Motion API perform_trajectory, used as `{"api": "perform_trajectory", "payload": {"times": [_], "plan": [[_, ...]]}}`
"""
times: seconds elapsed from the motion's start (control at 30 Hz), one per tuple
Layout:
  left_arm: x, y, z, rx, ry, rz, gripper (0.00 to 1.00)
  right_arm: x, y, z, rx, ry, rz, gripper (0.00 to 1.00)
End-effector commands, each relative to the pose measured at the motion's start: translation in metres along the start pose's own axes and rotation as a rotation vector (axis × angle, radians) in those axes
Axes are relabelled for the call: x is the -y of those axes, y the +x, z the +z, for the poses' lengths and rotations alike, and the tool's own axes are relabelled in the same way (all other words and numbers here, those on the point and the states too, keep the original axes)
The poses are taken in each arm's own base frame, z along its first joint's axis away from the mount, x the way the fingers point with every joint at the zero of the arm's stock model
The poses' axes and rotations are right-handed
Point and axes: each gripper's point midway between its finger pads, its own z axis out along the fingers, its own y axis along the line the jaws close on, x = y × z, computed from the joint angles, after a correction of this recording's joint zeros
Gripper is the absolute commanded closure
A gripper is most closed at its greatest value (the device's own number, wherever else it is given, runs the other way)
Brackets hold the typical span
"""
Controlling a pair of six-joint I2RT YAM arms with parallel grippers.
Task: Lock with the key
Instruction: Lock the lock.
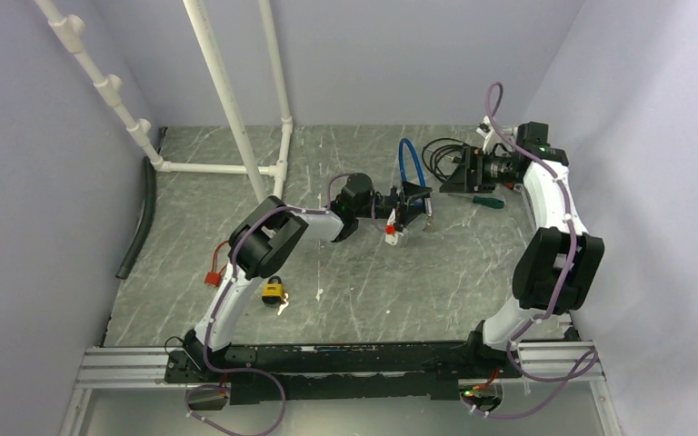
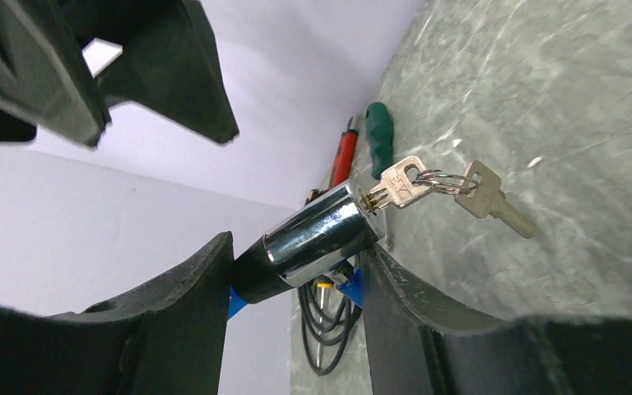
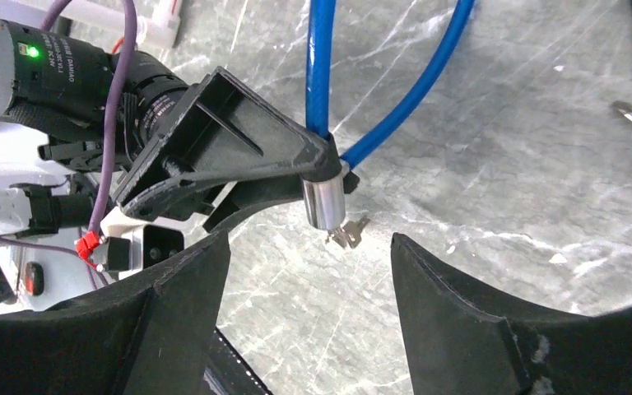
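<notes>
A blue cable lock (image 1: 409,163) ends in a chrome cylinder (image 2: 317,234). My left gripper (image 2: 296,271) is shut on that cylinder and its black collar, holding it well above the table. A brass key (image 2: 399,185) sits in the cylinder's end, and a second key (image 2: 494,197) hangs from its ring. In the right wrist view the cylinder (image 3: 325,202) points down at the key (image 3: 347,237), with the blue cable (image 3: 317,66) looping away behind. My right gripper (image 3: 309,255) stands open a short way from the key, with nothing between its fingers.
A green-handled screwdriver (image 1: 486,201) and a coil of black cable (image 1: 441,154) lie near the right gripper. A yellow padlock (image 1: 274,291) and a small red piece (image 1: 211,277) sit by the left arm. White pipes (image 1: 227,100) stand at the back left.
</notes>
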Motion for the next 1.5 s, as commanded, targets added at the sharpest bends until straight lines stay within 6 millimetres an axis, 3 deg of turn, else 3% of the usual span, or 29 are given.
{"api": "perform_trajectory", "payload": {"times": [0.0, 0.2, 0.47, 0.7, 0.9, 1.2, 1.47], "plan": [[-0.08, -0.018, -0.008, -0.025, -0.11, 0.112, 1.0, -0.017, -0.032, -0.033, 0.139, -0.022, -0.086, 0.27], [-0.099, -0.017, -0.011, -0.068, -0.121, 0.12, 1.0, -0.015, -0.031, -0.049, 0.151, -0.02, -0.054, 0.31], [-0.117, -0.01, -0.012, -0.139, -0.164, 0.053, 1.0, -0.018, -0.018, -0.04, 0.241, -0.031, 0.03, 0.33], [-0.133, -0.007, -0.017, -0.193, -0.222, -0.045, 1.0, -0.006, -0.009, -0.023, 0.248, -0.044, 0.114, 0.34], [-0.133, -0.005, -0.02, -0.214, -0.241, -0.104, 1.0, 0.0, 0.006, 0.0, 0.219, -0.078, 0.136, 0.39], [-0.141, -0.004, -0.021, -0.235, -0.272, -0.177, 1.0, -0.001, -0.001, 0.022, 0.24, -0.082, 0.048, 0.43], [-0.141, -0.004, -0.021, -0.24, -0.272, -0.209, 1.0, 0.009, -0.007, 0.038, 0.229, -0.051, 0.024, 0.44]]}}
